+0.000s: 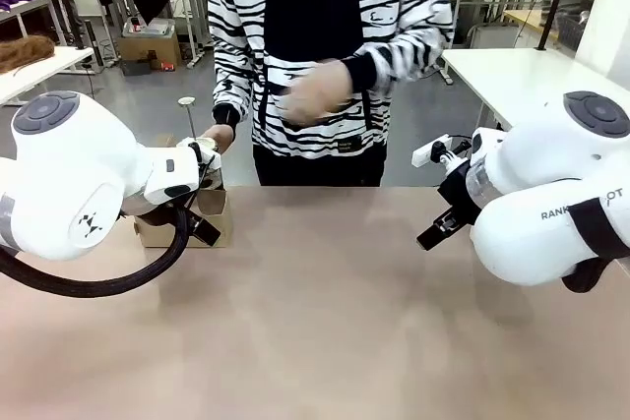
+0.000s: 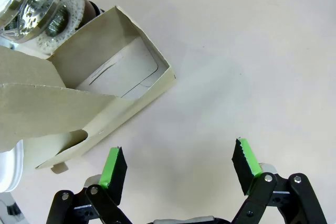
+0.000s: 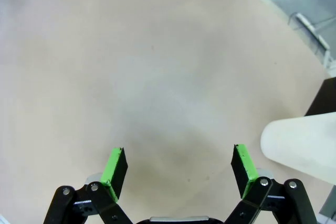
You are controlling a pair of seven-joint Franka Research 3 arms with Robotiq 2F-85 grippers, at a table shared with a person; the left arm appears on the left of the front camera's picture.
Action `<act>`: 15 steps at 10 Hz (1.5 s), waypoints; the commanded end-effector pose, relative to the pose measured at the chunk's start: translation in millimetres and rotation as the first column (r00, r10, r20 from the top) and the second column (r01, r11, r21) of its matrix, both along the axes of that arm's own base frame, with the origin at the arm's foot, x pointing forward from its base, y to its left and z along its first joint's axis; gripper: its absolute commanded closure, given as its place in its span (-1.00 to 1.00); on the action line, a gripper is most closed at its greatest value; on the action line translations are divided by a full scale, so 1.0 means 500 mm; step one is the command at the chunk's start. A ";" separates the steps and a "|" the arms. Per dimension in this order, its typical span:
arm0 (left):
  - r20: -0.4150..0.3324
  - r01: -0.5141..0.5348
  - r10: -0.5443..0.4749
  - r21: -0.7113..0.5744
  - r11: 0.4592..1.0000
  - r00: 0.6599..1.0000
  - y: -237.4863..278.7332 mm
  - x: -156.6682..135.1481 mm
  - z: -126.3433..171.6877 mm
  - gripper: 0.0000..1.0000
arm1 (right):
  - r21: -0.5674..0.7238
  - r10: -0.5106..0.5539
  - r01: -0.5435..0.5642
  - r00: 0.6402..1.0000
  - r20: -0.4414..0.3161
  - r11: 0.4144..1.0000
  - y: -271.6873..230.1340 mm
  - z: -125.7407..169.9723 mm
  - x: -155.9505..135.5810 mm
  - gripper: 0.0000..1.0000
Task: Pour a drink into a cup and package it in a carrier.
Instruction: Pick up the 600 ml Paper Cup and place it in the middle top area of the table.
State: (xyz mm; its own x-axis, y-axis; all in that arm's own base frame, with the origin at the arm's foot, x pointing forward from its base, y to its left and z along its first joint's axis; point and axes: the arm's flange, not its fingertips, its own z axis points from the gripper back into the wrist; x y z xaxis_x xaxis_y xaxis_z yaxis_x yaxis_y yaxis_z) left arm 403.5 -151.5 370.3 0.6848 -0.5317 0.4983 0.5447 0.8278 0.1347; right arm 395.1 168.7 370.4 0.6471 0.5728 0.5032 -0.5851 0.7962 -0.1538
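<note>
The brown cardboard carrier point(image 2: 100, 77) lies open on the table just ahead and left of my left gripper point(image 2: 179, 166), which is open and holds nothing. In the front view the carrier point(image 1: 212, 213) sits half hidden behind my left arm. Behind the carrier stands a clear glass jug point(image 2: 42, 3) with the dark drink point(image 2: 92, 9) in it. The person's hand point(image 1: 219, 137) is at the jug's top. My right gripper point(image 3: 178, 169) hangs open over bare table. A white tapered cup point(image 3: 304, 148) shows at the right edge of the right wrist view, beside its right finger.
The person in a striped jacket stands at the far edge with the other hand point(image 1: 315, 93) raised and blurred. A white rounded object point(image 2: 8, 169) sits left of the carrier. A dark shape point(image 3: 325, 98) lies beyond the cup. The table's middle point(image 1: 325, 292) is bare.
</note>
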 end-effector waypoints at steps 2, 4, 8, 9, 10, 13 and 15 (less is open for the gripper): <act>0.000 0.001 -0.001 0.000 1.000 1.000 0.000 0.000 0.000 -1.00 | 0.035 0.016 -0.015 0.999 -0.033 0.999 -0.017 0.119 0.034 -1.00; 0.000 0.001 -0.001 0.000 1.000 1.000 0.000 0.000 0.000 -1.00 | 0.057 0.036 -0.034 0.999 -0.021 0.998 -0.054 0.244 0.062 -1.00; 0.000 0.001 -0.001 0.000 1.000 1.000 0.000 0.000 0.000 -1.00 | 0.295 0.266 -0.263 0.964 0.029 0.919 -0.286 0.375 0.118 -1.00; 0.000 0.001 -0.001 0.000 1.000 1.000 0.000 0.000 0.000 -1.00 | 0.384 0.301 -0.304 0.951 0.068 0.872 -0.371 0.359 0.138 -1.00; 0.000 0.001 -0.001 0.000 1.000 1.000 0.000 0.000 0.000 -1.00 | 0.451 0.315 -0.333 0.942 0.117 0.828 -0.440 0.329 0.151 -1.00; 0.000 0.001 -0.001 0.000 1.000 1.000 0.000 0.000 0.000 -1.00 | 0.582 0.361 -0.428 0.902 0.235 0.692 -0.572 0.204 0.131 -1.00; 0.000 0.001 -0.001 0.000 1.000 1.000 0.000 0.000 0.000 -1.00 | 0.581 0.340 -0.514 0.856 0.389 0.631 -0.592 0.120 0.116 -1.00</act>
